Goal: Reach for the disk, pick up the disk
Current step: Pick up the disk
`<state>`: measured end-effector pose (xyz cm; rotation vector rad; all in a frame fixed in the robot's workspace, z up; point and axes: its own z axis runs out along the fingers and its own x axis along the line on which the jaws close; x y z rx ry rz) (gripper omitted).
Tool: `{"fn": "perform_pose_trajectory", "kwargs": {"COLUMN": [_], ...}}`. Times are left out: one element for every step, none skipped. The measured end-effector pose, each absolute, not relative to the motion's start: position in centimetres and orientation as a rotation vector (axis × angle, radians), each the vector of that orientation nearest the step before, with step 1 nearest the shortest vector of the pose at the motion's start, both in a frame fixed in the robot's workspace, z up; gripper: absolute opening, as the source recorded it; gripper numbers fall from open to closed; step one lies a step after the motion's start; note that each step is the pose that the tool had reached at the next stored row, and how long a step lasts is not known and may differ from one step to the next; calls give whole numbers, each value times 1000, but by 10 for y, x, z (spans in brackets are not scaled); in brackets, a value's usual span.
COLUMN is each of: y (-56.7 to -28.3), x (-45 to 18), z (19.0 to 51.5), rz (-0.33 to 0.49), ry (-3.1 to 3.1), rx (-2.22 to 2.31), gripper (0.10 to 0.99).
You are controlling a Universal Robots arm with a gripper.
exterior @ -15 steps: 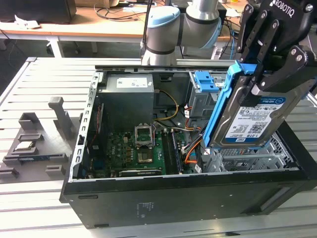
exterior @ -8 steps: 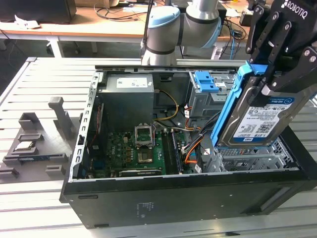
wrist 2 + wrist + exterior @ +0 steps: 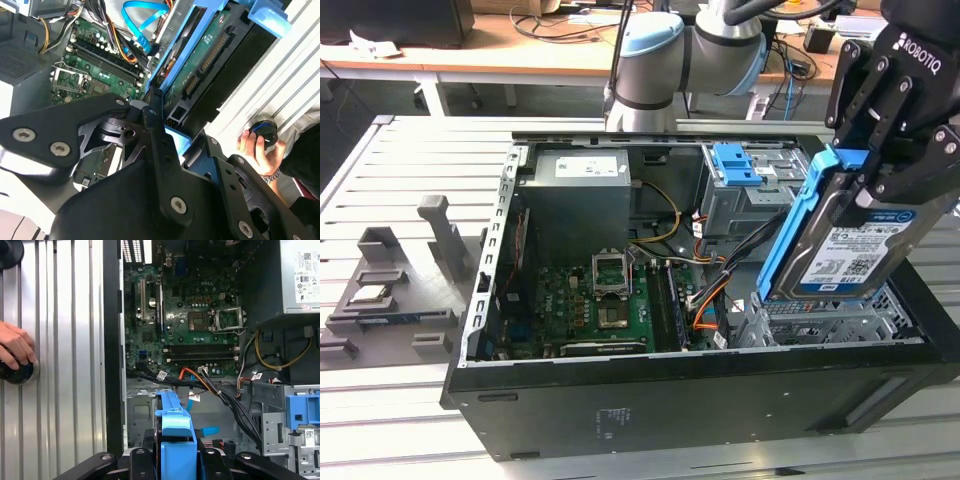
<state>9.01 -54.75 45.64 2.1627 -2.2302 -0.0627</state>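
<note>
Claw (image 3: 880, 165) clamps the flat silver-grey disk (image 3: 850, 255), blue-plastic-framed, tilted above the case (image 3: 720, 400).

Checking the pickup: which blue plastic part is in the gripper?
The blue bracket framing the disk, clamped by the gripper above the case; the blue latch sits untouched atop the drive cage.

— What is the surface (image 3: 410, 160) like?
— Pale metal, made of long ribbed slats running side by side.
— And what sits on it?
— An open black computer case (image 3: 650, 420) lies on its side, near the middle in the exterior view. Toward the exterior view's left, well apart from the case, stands a grey plastic fixture (image 3: 395, 290) with upright posts.
— Anything else?
— In the first wrist view, a person's hand (image 3: 17, 347) rests on a black round knob (image 3: 20, 371) on the slats.
</note>
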Motion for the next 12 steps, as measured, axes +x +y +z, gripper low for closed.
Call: {"fn": "perform_pose_trajectory", "kwargs": {"y": [-546,-544,-544,-544,-544,-544,-544,-544,-544,-544,-544,-544], "x": [91,93,93,93,94,94,94,94,94,94,94,94], "z": [454,452,452,452,452,452,452,452,452,452,452,452], "rz": [-62,-62,-62,-62,-62,-62,-62,-62,-62,-62,-62,-62], "ry": [-2230,-2229,-2230,-2229,-2230,-2230,-2229,-2229,-2229,-2230,-2230,-2230], "rx": [2163,2163,2163,2163,2163,2163,2163,2163,2163,2163,2163,2163], "gripper": [365,365,365,365,365,365,365,365,365,365,365,365]}}
